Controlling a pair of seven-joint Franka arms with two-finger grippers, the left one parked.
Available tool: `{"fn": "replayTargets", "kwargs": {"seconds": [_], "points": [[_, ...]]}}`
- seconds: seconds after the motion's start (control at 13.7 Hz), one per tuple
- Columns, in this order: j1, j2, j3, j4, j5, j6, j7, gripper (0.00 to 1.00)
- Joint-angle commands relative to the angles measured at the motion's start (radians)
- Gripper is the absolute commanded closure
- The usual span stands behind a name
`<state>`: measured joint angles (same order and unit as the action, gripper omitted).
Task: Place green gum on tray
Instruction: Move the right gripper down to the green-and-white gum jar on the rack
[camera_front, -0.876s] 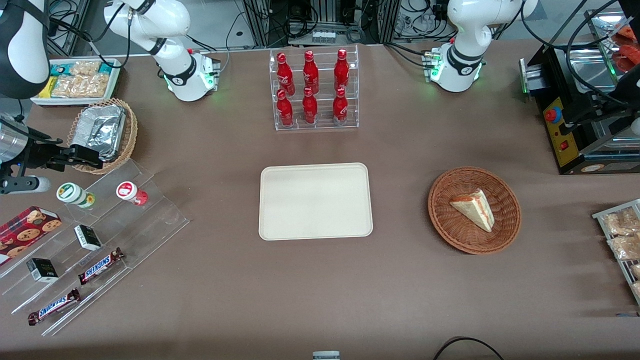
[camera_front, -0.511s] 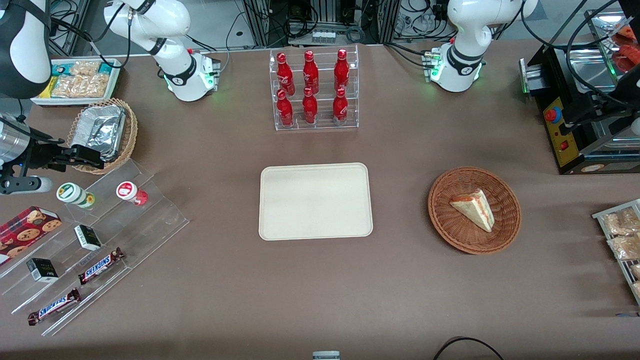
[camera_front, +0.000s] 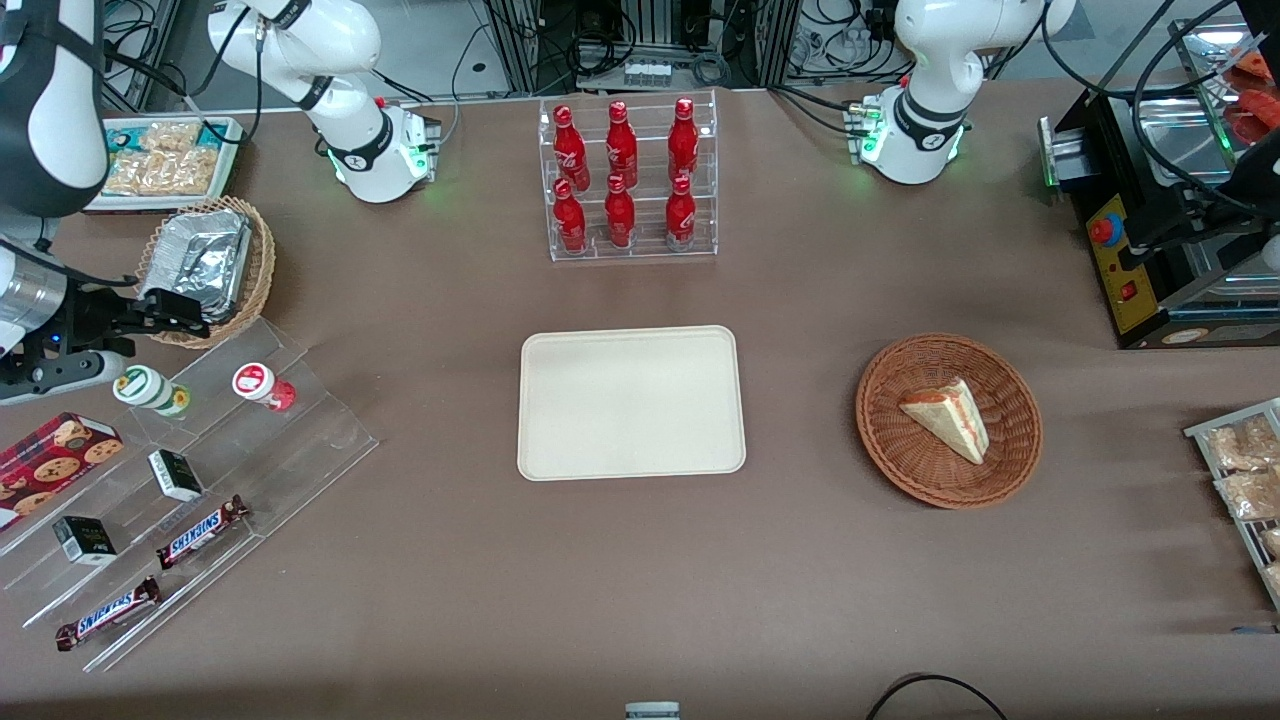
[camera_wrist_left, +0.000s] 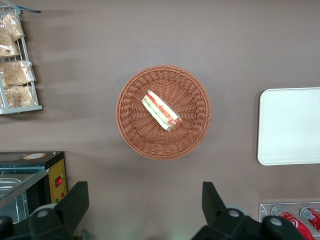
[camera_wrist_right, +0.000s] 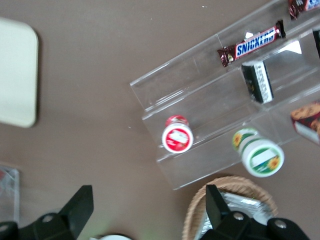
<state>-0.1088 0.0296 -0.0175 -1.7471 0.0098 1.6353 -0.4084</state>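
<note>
From the front we see the gum (camera_front: 148, 388) upright on the clear stand (camera_front: 250, 440), well apart from the tray (camera_front: 631, 402) mid-bench, our end effector (camera_front: 178, 320) hovering near it, while the right wrist view shows its fingers (camera_wrist_right: 80, 204) spread wide, empty, above the gum (camera_wrist_right: 260, 154).

Colour rundown from where my arm is: the green gum (camera_wrist_right: 261, 155) has a white lid ringed in green, with a yellow-green printed body. Its neighbour, the red gum (camera_wrist_right: 177, 137), has a red-and-white lid. The tray (camera_front: 631, 402) is plain cream-beige on a brown table (camera_front: 640, 560). My gripper (camera_front: 175, 317) is black, up beside the brown wicker basket (camera_front: 258, 270) with crinkly silver foil in it. The Snickers bar (camera_wrist_right: 253, 43) is brown with blue lettering on white.
</note>
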Motion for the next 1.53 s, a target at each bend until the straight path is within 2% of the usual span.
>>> {"fn": "replayTargets", "kwargs": {"seconds": [0.0,0.22,0.51,1.46], "points": [[-0.060,-0.037,-0.009,-0.095,0.013,0.092,-0.227,0.00],[-0.138,-0.017,-0.009,-0.136,0.019,0.174,-0.545,0.00],[-0.160,-0.016,-0.012,-0.184,0.016,0.276,-0.752,0.00],[-0.247,0.009,-0.012,-0.321,0.018,0.494,-0.849,0.00]]}}
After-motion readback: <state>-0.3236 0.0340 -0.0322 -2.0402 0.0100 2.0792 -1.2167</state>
